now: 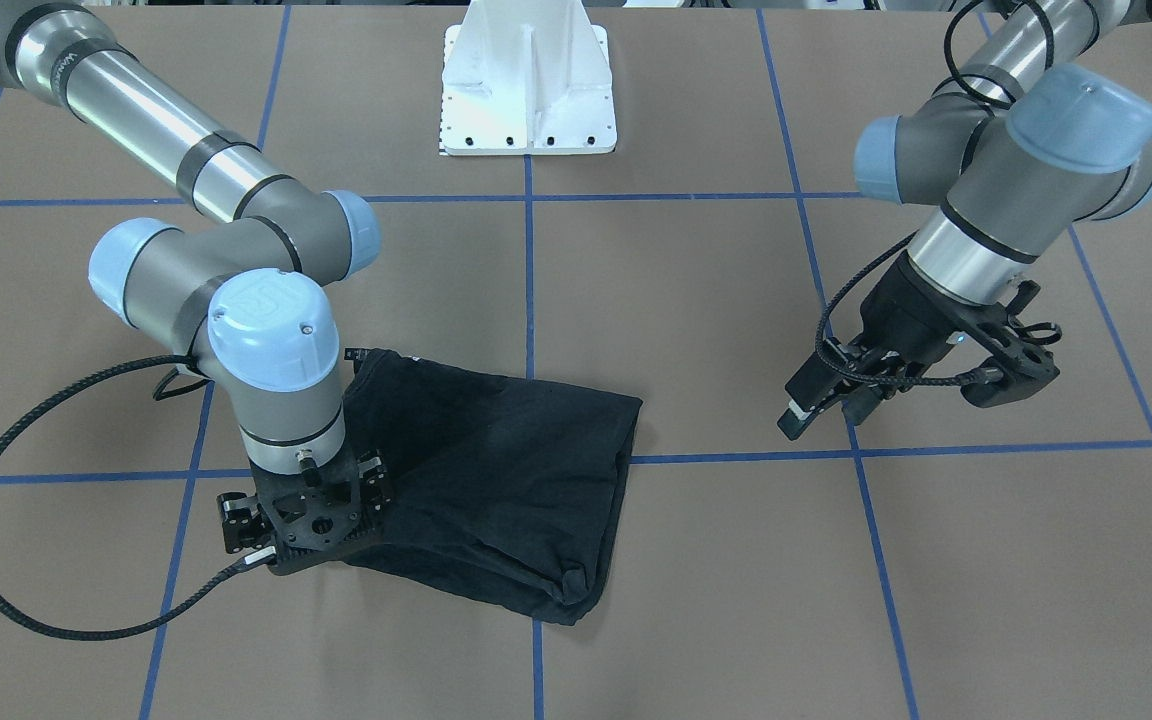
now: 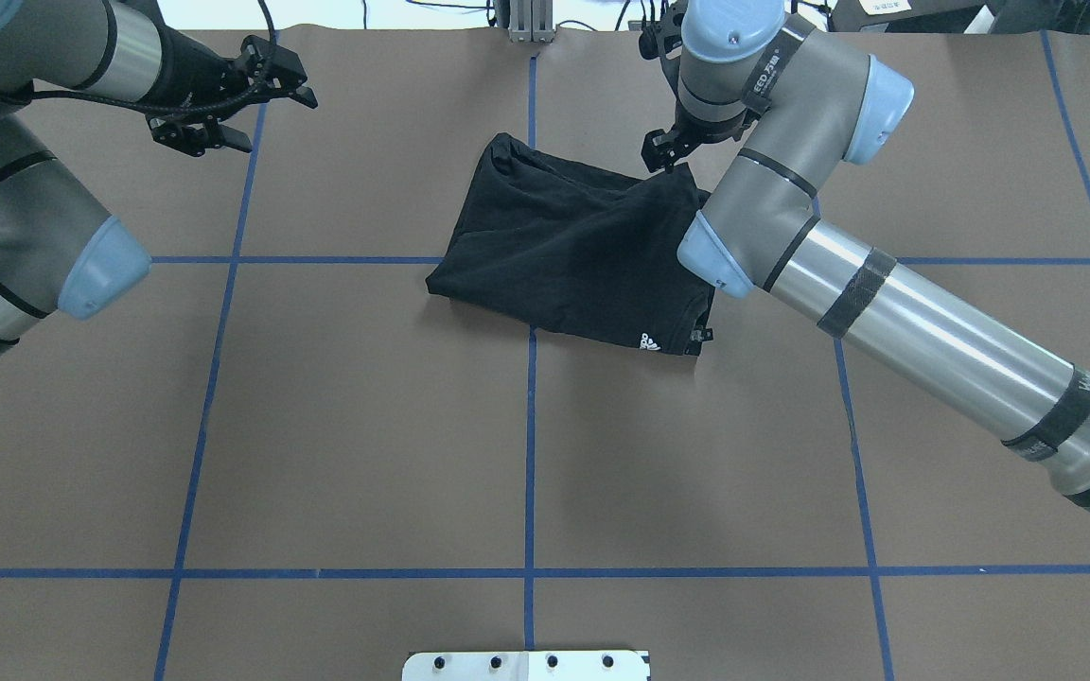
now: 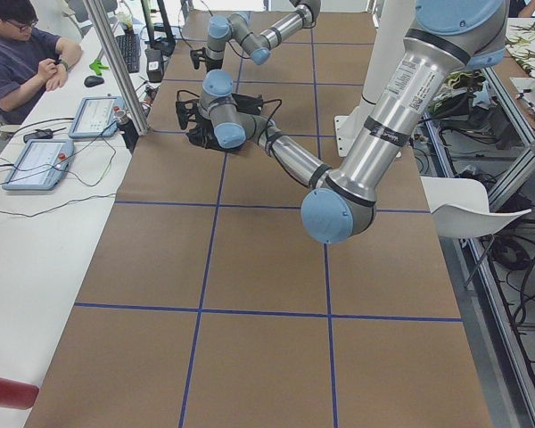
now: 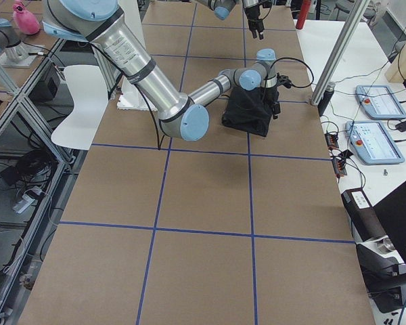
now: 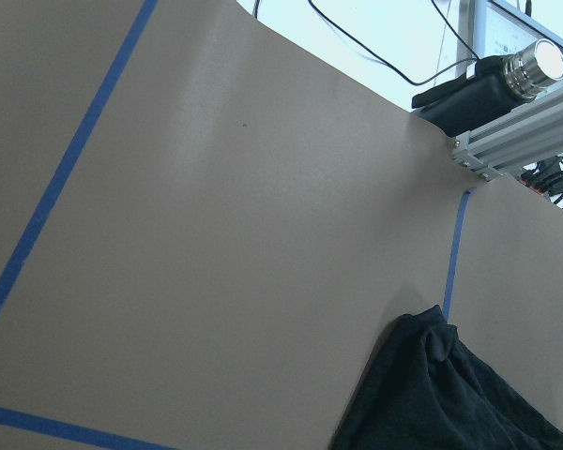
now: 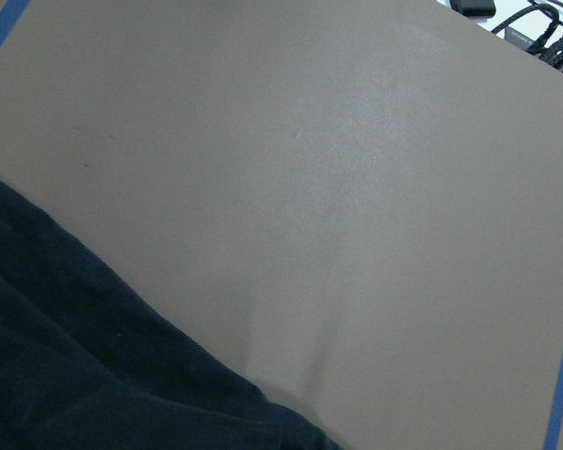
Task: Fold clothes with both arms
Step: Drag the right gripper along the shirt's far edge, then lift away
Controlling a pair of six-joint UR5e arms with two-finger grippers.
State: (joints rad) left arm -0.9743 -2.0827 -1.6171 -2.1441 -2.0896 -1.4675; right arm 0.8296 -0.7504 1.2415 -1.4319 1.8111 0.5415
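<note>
Starting at the near edge of the tabletop (image 2: pixel 365 426), you have the white pedestal (image 2: pixel 526 665) at its middle, with blue tape lines (image 2: pixel 530 473) dividing the brown surface into squares. Farther out, in the far half and straddling the centre line, lies the black T-shirt (image 2: pixel 564 255). It is folded into a rumpled, roughly rectangular bundle, and a small white mark (image 2: pixel 649 341) shows at its near right corner.

The right arm (image 2: pixel 933 331) reaches in across the right side, with one blue-capped joint over the bundle's right edge. The right gripper (image 2: pixel 659 156) points down at the bundle's far right corner. Its fingers are spread, so you can tell that it has let go of the fabric. The wrist view on that arm shows only dark cloth beside bare tabletop.

Toward the far left corner the left gripper (image 1: pixel 826 412) hangs above the surface, well apart from the T-shirt, jaws parted and holding nothing. Beyond the far edge, a person (image 3: pixel 22 53) sits at a white bench (image 3: pixel 36 232).
</note>
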